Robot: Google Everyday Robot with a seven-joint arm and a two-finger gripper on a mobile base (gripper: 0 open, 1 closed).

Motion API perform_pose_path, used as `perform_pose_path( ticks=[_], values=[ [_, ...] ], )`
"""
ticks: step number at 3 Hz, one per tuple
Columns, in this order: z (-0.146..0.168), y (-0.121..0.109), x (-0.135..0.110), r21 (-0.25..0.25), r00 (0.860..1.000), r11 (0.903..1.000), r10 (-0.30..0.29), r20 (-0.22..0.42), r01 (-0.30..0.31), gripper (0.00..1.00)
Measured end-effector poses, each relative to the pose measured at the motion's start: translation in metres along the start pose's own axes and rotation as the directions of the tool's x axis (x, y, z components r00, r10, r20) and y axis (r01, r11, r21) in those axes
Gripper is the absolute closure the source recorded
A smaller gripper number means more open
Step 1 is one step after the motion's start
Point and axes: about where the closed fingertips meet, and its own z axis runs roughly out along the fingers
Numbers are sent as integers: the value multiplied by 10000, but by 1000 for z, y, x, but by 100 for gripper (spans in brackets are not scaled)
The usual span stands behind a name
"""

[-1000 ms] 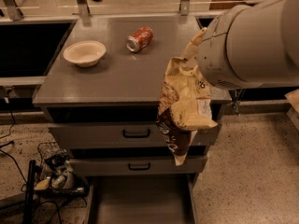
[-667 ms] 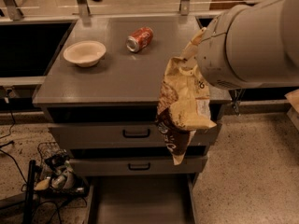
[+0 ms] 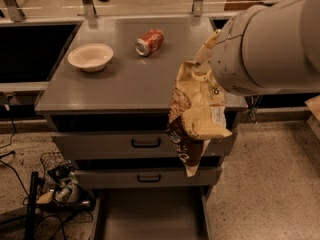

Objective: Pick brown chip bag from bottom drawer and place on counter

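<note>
— What changed since the last frame?

— Almost nothing from where I sit. The bag hangs in the same spot as 0.7 s ago, with the same folds, and its lower tip is still level with the 2nd drawer front. The arm fills the same upper right part of my view. The can and the bowl have not shifted either.

— And the hand?

— Its tan fingers show at the left edge of the arm's white casing, near the right front corner of the counter. The bag's tan top runs up to the fingers and the rest dangles free, touching nothing I can see, so the hand is holding the bag.

— Where is the bag relative to the counter?

— In my view it crosses the counter's right front edge and covers part of the 2 upper drawers. I cannot tell whether it is over the top or just in front of it. It is out of the bottom drawer, which stands pulled out below. The 2 upper ones are shut, each with 1 black handle.

— Any writing you can read?

— No. There is white script on the bag's dark brown lower part, and a small pale label patch on its right side, but I cannot make out either. The can is red with white marks that I cannot read. It lies on its side towards the back of the counter, with the bowl to its left.
</note>
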Motion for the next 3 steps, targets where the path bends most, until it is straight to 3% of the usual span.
perform_pose_path(
  ticks=[3],
  values=[
    [0, 0, 0, 0, 10000, 10000, 0, 0, 0, 100]
  ],
)
